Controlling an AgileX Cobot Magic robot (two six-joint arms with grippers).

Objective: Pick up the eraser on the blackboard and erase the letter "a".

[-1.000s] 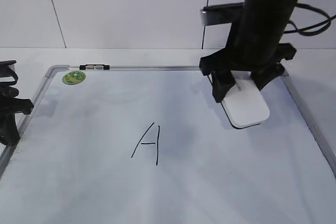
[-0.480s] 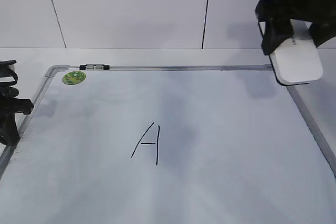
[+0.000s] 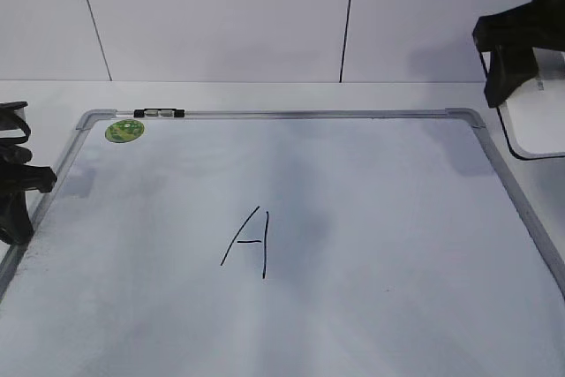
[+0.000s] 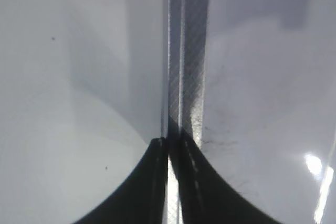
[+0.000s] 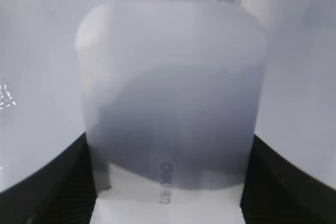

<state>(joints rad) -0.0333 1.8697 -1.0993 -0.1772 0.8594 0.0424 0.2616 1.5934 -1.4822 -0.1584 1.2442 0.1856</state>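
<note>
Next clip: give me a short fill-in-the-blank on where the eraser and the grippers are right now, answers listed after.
1. The white eraser is held between the jaws of the ____ gripper.
2. In the exterior view the eraser sits beyond the ____ edge of the blackboard.
3. The only letter written on the board is a capital ____.
4. The left gripper straddles the board's metal ____.

Missing words: right; right; A; frame
</note>
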